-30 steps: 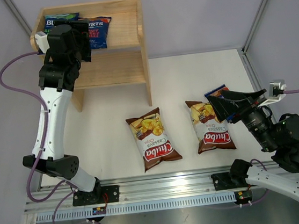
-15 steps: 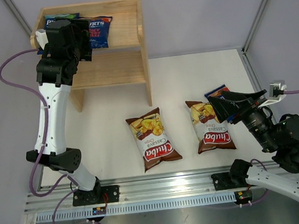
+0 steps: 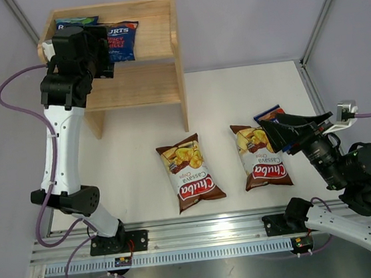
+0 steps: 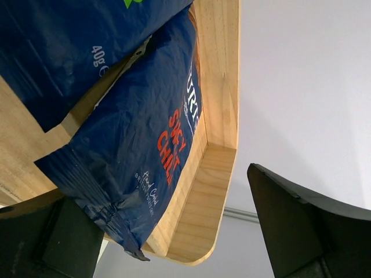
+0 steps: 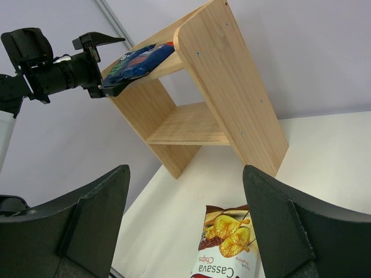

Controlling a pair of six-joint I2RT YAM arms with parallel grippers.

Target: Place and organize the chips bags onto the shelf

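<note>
The wooden shelf (image 3: 145,83) stands at the back left. On its top tier lie two blue chips bags: one with green text (image 3: 77,21) and one with a red label (image 3: 122,37). My left gripper (image 3: 105,51) hovers at the front of that tier, open. The red-label bag (image 4: 139,150) has one end overhanging the rim between the wide jaws, ungripped. Two brown-and-cream Chuba bags (image 3: 189,173) (image 3: 263,157) lie flat on the table. My right gripper (image 3: 285,131) is open above the right one. It partly hides a third blue bag (image 3: 268,113).
The lower tier (image 5: 191,124) of the shelf holds nothing. A metal rail (image 3: 203,234) with both arm bases runs along the near edge. Purple walls close in the back and sides. The left arm's cable (image 3: 16,91) loops beside the shelf.
The left arm has barely moved at the shelf top. The bags have not moved. The right arm has barely moved.
</note>
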